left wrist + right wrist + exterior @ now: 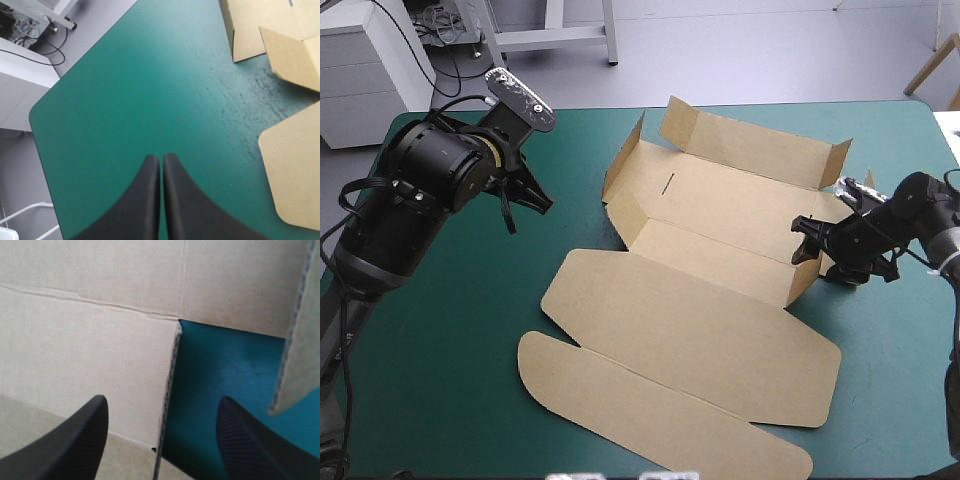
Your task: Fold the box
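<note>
On teal-green cover [470,330], brown box [720,210]: walls partly raised, lid flat. Left gripper [161,157] pressed together above cover; right gripper [162,405] spread astride box wall.

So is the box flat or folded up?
Half folded: the box has walls standing up, but its lid lies flat.

Left pincer [161,158] pressed together, right pincer [162,399] apart.

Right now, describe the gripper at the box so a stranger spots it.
Find the teal-green table, then the brown box on it. At the box's right end sits the right gripper, open astride a wall edge; the left gripper is shut, over bare cover.
</note>
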`<state>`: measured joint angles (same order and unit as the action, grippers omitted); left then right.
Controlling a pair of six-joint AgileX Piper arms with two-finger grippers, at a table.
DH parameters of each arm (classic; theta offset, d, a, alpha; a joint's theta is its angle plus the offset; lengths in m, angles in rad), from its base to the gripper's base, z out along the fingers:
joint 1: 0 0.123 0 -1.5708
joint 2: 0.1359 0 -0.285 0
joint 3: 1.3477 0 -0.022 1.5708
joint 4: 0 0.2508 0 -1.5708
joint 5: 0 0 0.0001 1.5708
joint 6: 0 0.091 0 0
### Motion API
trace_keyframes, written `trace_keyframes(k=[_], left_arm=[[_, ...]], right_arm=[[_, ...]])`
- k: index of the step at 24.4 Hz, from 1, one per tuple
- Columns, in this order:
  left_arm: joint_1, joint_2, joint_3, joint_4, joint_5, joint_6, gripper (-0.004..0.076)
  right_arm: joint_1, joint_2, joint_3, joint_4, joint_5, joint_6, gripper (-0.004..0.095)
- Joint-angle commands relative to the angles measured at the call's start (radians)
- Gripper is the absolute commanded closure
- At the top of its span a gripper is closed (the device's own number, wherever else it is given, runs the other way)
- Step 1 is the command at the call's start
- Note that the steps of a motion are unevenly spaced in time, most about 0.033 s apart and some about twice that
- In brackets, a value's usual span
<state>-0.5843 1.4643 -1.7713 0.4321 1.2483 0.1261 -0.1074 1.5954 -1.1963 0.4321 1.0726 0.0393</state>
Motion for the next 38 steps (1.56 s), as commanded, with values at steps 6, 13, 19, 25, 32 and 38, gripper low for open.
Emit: trace_keyframes(k=[6,13,19,25,32,38], left_arm=[[-0.002,-0.031,-0.031,0.022,0.032,-0.002,0.0718],[-0.002,-0.031,-0.031,0.02,0.032,-0.002,0.0718],[-0.003,-0.031,-0.031,0.02,0.021,-0.002,0.0718],[-0.003,-0.031,-0.031,0.02,0.021,-0.002,0.0718],[-0.003,-0.031,-0.031,0.025,0.046,-0.066,0.0718],[-0.002,-0.031,-0.031,0.025,0.046,-0.077,0.0718]], right_arm=[[-0.003,0.011,-0.022,0.025,0.014,-0.014,0.0376],[-0.003,0.017,-0.022,0.024,0.04,-0.014,0.0881],[-0.003,0.017,-0.022,0.024,0.037,-0.046,0.0922],[-0.003,0.017,-0.024,0.022,-0.008,-0.128,0.0921],[-0.003,0.017,-0.098,-0.063,-0.017,-0.233,0.0922],[-0.003,0.017,-0.176,-0.083,-0.023,-0.345,0.0922]])
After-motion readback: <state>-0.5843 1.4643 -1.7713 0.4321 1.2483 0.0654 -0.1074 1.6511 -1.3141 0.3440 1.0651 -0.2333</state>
